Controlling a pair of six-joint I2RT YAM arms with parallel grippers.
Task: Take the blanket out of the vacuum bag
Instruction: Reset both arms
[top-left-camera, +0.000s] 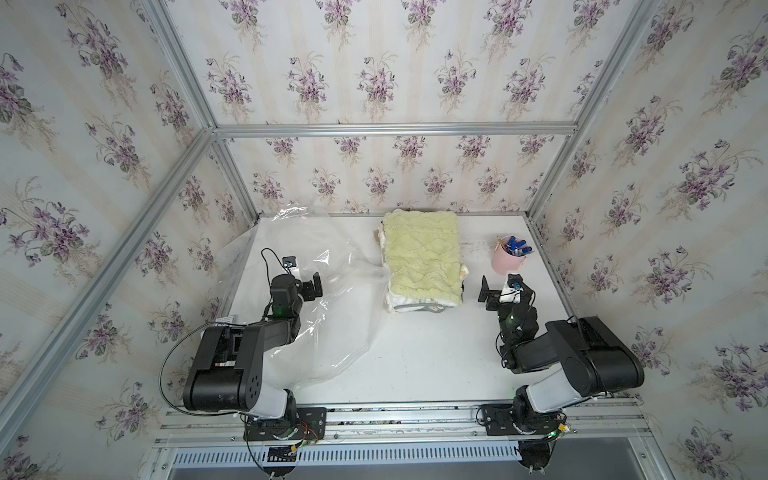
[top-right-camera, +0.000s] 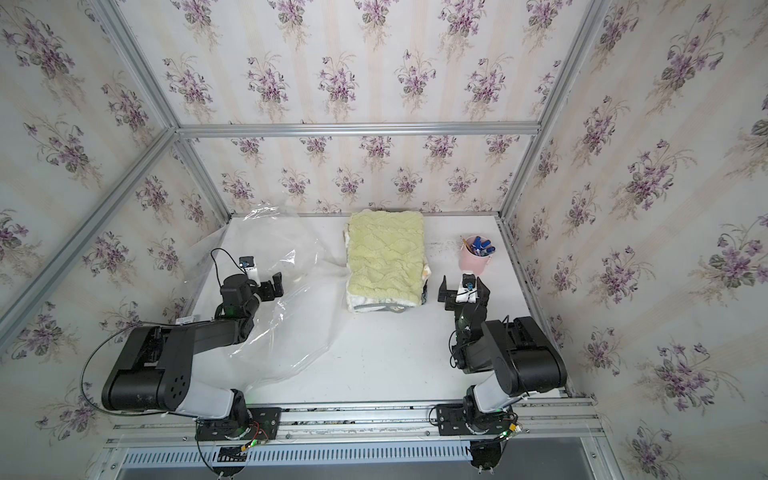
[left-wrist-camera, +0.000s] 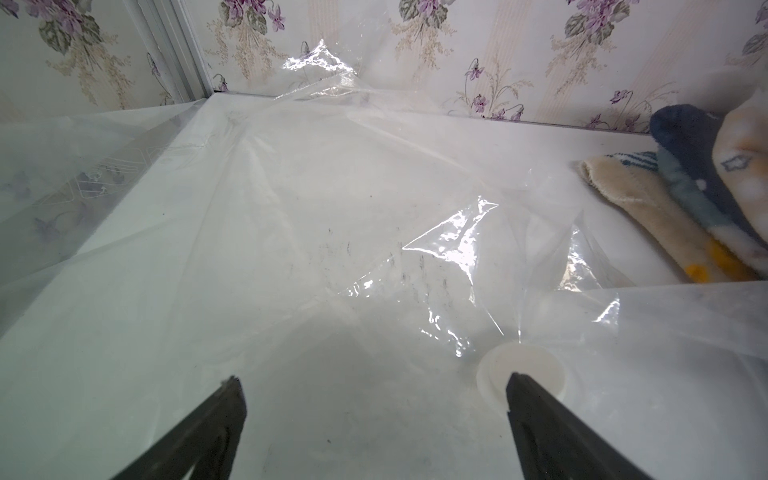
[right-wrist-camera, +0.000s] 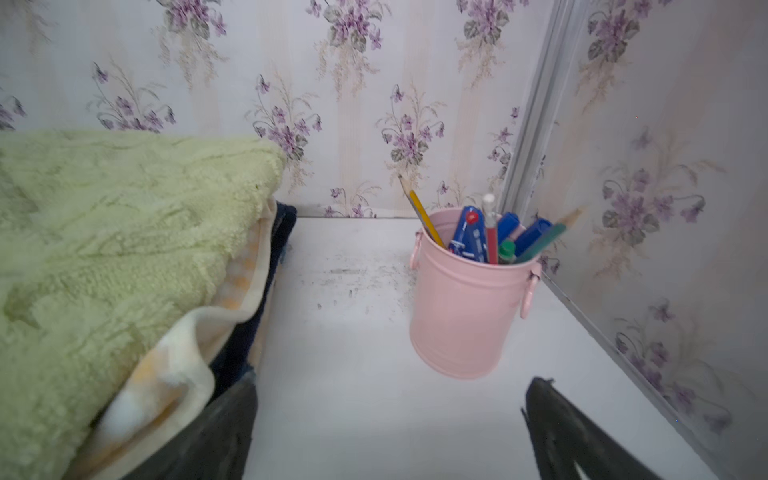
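On the white tabletop (top-left-camera: 415, 357), near the back wall, lies the folded blanket (top-left-camera: 422, 257), pale green side up and fully outside the vacuum bag (top-left-camera: 340, 332). The bag spreads flat and crumpled over the left part of the tabletop, one corner riding up the side wall, and its loose edge reaches to the blanket's left side. Whether the two touch I cannot tell.

Both top views show the left arm stretched over the bag, with the left gripper (top-right-camera: 264, 278) above the plastic, its jaws spread wide and holding nothing. The right gripper (top-right-camera: 462, 286) sits just right of the blanket's near corner, also spread wide and empty, close to a pink bucket (top-left-camera: 509, 259) of pens.

The left wrist view adds what the top views barely give. A round white valve cap (left-wrist-camera: 530, 357) sits on the bag right at one fingertip, and printed markings run along the bag's folded border. It also shows the blanket's end (left-wrist-camera: 706, 187) as stacked layers of cream, navy and orange.

The right wrist view shows the same layers under the green top (right-wrist-camera: 104, 249), and one finger (right-wrist-camera: 232, 419) overlapping the blanket's lower edge in view, though clear of it. In the bucket (right-wrist-camera: 465, 307) it picks out pencils and blue markers (right-wrist-camera: 471, 235). Dark scuff marks on the tabletop show between blanket and bucket.
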